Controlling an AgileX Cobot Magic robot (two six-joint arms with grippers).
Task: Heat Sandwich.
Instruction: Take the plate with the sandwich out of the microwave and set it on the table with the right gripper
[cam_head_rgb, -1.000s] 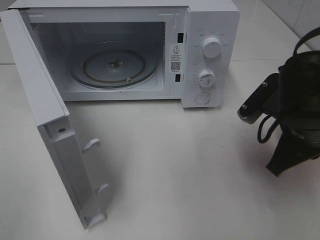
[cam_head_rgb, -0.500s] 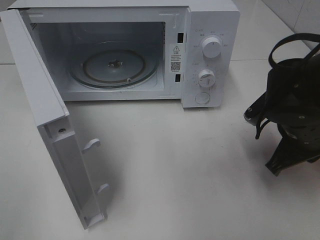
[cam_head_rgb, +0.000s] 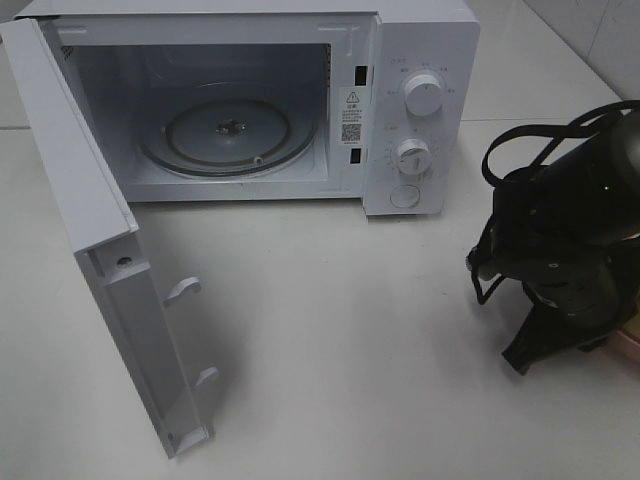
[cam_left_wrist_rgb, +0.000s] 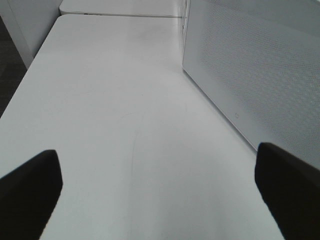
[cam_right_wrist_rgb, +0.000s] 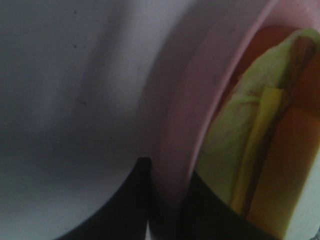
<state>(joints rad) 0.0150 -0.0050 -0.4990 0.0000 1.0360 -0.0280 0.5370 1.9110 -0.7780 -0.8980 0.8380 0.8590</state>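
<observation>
The sandwich (cam_right_wrist_rgb: 250, 145) lies on a round pink plate (cam_right_wrist_rgb: 175, 130); up close I see pale yellow-green filling and a tan-orange edge. My right gripper (cam_right_wrist_rgb: 167, 212) is shut on the plate's rim, one dark finger on each side. In the high view the right arm (cam_head_rgb: 560, 250) hangs at the table's right side, covering the gripper and sandwich; only a sliver of the pink plate (cam_head_rgb: 628, 345) shows beneath it. My left gripper (cam_left_wrist_rgb: 160, 200) is open over bare table, beside the outer face of the microwave door (cam_left_wrist_rgb: 260, 85).
The white microwave (cam_head_rgb: 420, 110) stands at the back with its door (cam_head_rgb: 110, 270) swung wide toward the front left. Its glass turntable (cam_head_rgb: 228, 135) carries nothing. Bare white tabletop (cam_head_rgb: 350, 340) lies between the door and the right arm.
The right arm has shifted left and toward the front, and a sliver of the pink plate now shows under it. The left gripper and microwave have not moved.
</observation>
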